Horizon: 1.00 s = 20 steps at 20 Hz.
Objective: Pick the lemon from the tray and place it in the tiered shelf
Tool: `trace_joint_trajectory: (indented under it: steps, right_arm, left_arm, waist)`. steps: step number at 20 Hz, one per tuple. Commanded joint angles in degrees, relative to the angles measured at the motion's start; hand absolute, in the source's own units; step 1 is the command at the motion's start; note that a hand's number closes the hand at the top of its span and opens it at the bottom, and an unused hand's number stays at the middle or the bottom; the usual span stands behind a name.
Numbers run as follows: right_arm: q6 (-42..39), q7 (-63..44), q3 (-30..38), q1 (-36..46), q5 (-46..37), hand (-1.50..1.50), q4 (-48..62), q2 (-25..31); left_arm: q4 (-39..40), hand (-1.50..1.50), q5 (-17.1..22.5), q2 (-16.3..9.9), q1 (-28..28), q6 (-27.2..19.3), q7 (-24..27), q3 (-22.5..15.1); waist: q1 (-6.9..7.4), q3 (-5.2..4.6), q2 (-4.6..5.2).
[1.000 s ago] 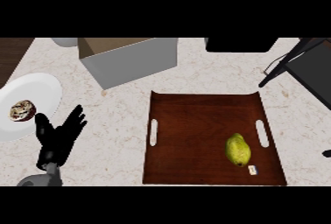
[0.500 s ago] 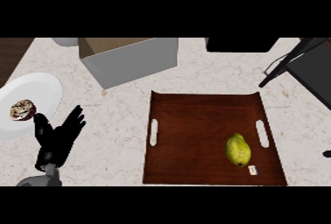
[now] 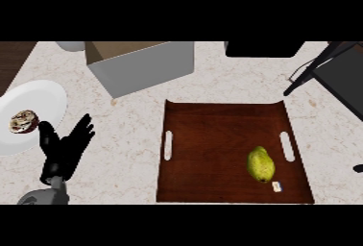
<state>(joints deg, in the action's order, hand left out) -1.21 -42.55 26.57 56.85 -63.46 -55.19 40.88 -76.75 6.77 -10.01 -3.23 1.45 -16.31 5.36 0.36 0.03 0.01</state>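
A yellow-green lemon [image 3: 260, 164] lies in the right half of a dark brown tray [image 3: 212, 139], close to its right handle slot. The tiered shelf [image 3: 339, 72] is a black frame at the upper right edge of the view. My left hand [image 3: 64, 153] stands open at the lower left, fingers up, well left of the tray and holding nothing. My right hand does not show, apart from a small dark tip at the right edge that I cannot identify.
A white plate [image 3: 42, 103] with a brown pastry [image 3: 22, 121] sits at the left edge, just above my left hand. A grey open box [image 3: 142, 65] stands behind the tray. A small white tag [image 3: 276, 186] lies near the lemon.
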Motion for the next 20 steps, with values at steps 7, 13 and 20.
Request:
trace_joint_trajectory:
  steps: [7,13,20]
  right_arm:
    - [11.8,-3.2,5.1,0.3,3.1,-1.5,-1.2,-0.3]
    - [19.0,-1.1,8.1,0.4,8.8,-1.5,-4.9,-2.8]
    - [25.3,-2.8,11.2,2.7,12.0,-1.5,-8.3,-0.6]
  left_arm:
    - [-1.0,0.0,0.7,0.2,2.3,1.3,0.6,0.2]
    - [-1.4,0.0,-1.6,1.5,0.4,-1.3,-1.2,-1.2]
    - [-3.5,0.0,0.0,0.5,1.3,-0.2,-2.5,0.0]
  waist:
    - [0.27,-0.02,0.01]
    - [-0.08,-0.01,-0.03]
    - [0.05,-0.02,-0.14]
